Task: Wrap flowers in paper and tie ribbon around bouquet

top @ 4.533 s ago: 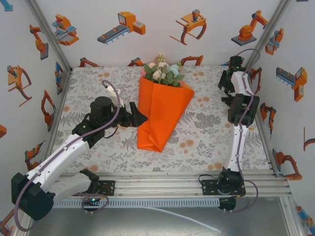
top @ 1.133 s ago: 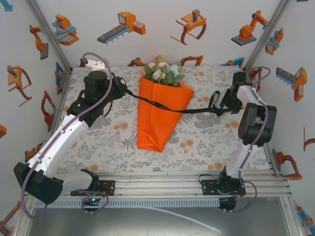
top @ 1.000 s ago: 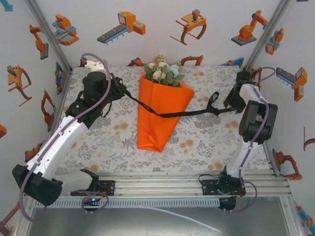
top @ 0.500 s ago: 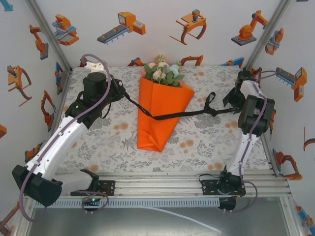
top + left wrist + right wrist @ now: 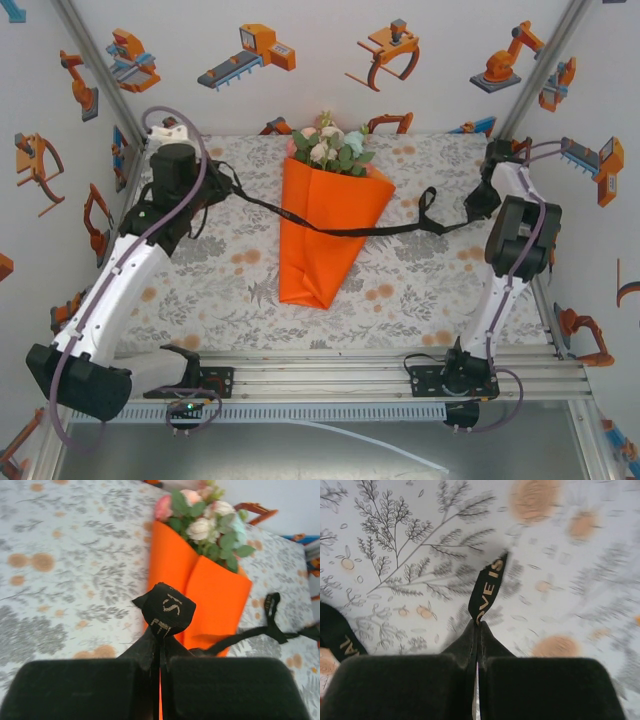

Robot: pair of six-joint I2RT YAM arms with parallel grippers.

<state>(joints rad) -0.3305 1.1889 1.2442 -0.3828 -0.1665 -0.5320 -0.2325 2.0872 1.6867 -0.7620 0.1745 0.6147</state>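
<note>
From above, the bouquet (image 5: 318, 250) lay mid-bench (image 5: 420, 285) with its point toward the near edge. The flowers (image 5: 330, 148) stuck out of the orange paper (image 5: 345, 200) at the far end. The black ribbon (image 5: 395, 228) stretched from left to right across the front of the paper in a shallow sag. The left fingers (image 5: 222, 186) held its left end at the far left of the bench. The right fingers (image 5: 480, 203) held the other end near the right edge, and a small loop of ribbon rose just left of them.

In the left wrist view, the left fingers (image 5: 75, 690) were pressed together on the ribbon. A lettered, folded end (image 5: 166, 611) bulged out just beyond the tips. Behind it the paper (image 5: 215, 597) and the flowers (image 5: 205, 520) lay on the bench (image 5: 60, 555), and the ribbon (image 5: 250, 632) trailed off to the right.

In the right wrist view, the right fingers (image 5: 395, 690) were clamped shut on the ribbon. A short lettered tail (image 5: 488, 587) stuck out over the bench (image 5: 420, 530), and another stretch of ribbon (image 5: 337, 635) showed at the left edge.
</note>
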